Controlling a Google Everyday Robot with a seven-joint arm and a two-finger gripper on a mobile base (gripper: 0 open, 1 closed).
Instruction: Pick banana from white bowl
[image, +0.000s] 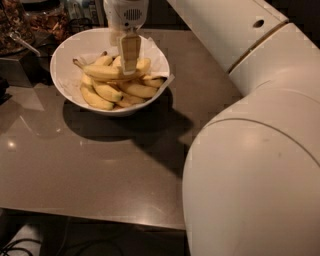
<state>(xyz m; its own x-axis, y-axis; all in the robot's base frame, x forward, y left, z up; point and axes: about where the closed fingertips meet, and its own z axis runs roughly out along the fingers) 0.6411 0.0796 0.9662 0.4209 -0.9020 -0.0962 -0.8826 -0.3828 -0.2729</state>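
The white bowl (62, 82) stands at the back left of the brown table and holds several yellow bananas on white paper. The longest banana (102, 72) lies on top of the pile, stem pointing left. My gripper (129, 69) hangs straight down from above into the bowl. It sits at the right part of that top banana and covers a stretch of it. Shorter bananas (97, 98) lie below and to the right.
Dark containers of snacks (20, 25) and a metal spoon (22, 44) stand at the back left beside the bowl. My white arm and body (250, 150) fill the right side. The table's front edge (90, 214) runs along the bottom.
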